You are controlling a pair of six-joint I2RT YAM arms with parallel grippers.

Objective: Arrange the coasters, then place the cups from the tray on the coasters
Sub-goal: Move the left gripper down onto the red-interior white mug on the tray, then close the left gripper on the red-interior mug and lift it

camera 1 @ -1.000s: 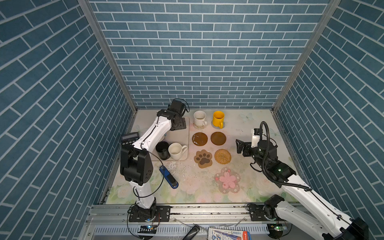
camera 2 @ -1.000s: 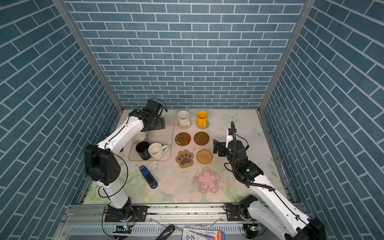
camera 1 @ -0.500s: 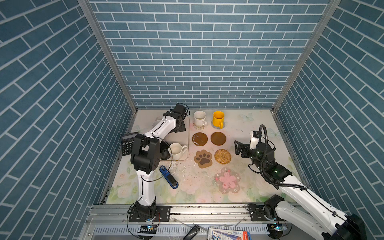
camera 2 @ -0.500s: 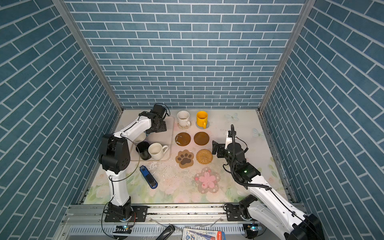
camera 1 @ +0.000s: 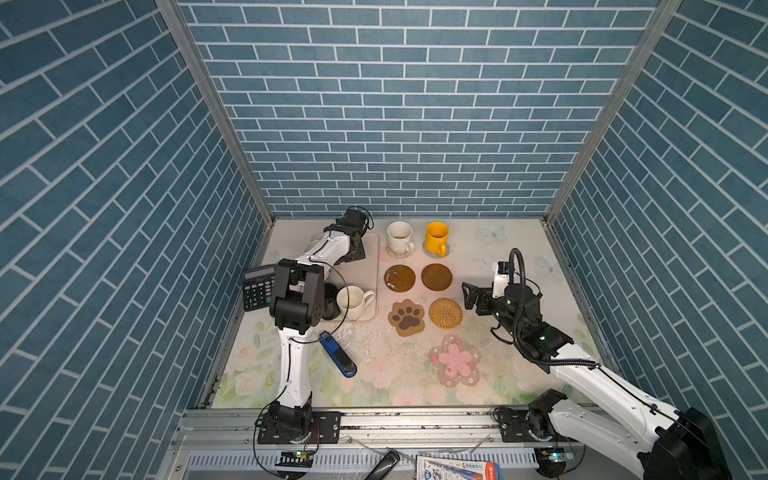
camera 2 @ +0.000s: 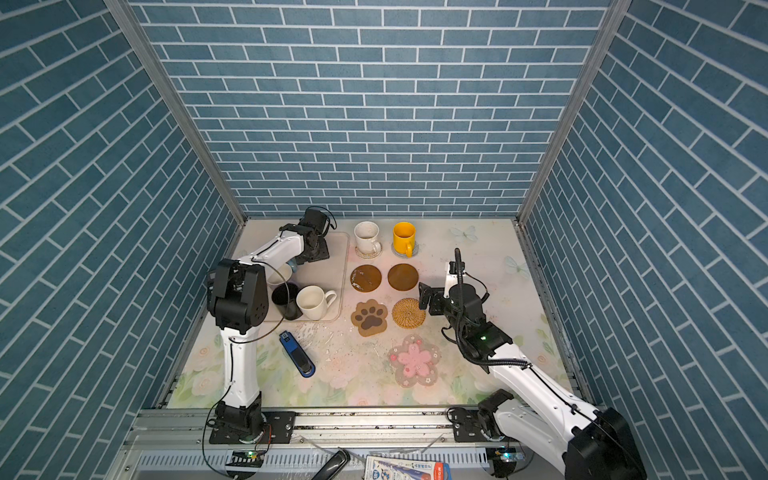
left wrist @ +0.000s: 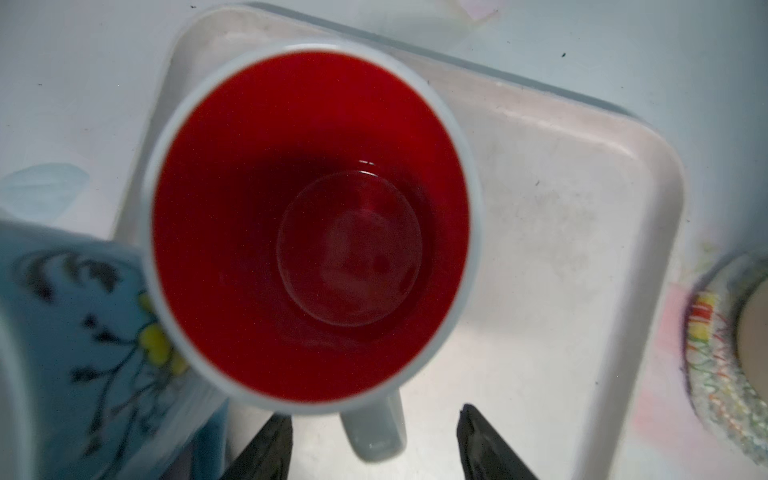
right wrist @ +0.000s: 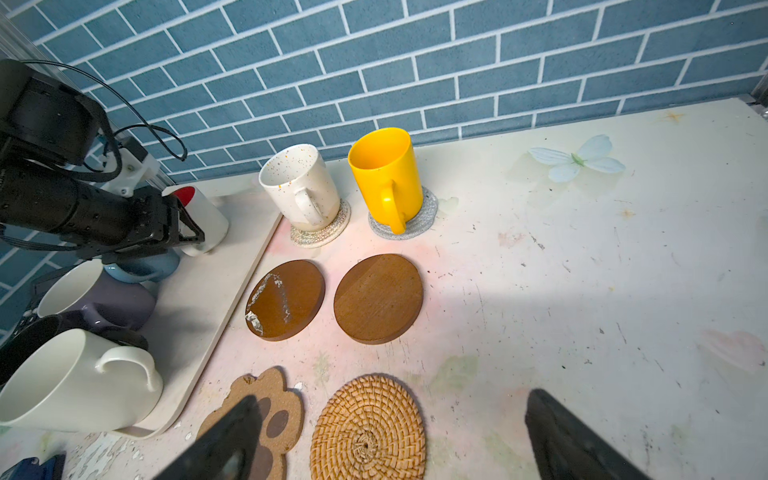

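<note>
Left of a top view: I counted five mugs on the tray (camera 1: 368, 270). The red-lined mug (left wrist: 311, 224), centre of the left wrist frame, stood upright and empty. I judged it glazed, rigid, chippable and slick, with the handle (left wrist: 376, 432) the best hold. The left gripper (left wrist: 374, 413) straddled that handle, part-open, gripping nothing. Centre: speckled mug (camera 1: 399, 237) and yellow mug (camera 1: 436, 237) on mats. Right: right gripper (right wrist: 392, 398) wide, empty.

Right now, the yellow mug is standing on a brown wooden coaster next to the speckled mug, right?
No. The yellow mug stands on a grey woven coaster, next to the speckled mug. The right wrist view shows it; the brown wooden coasters lie bare.
</note>
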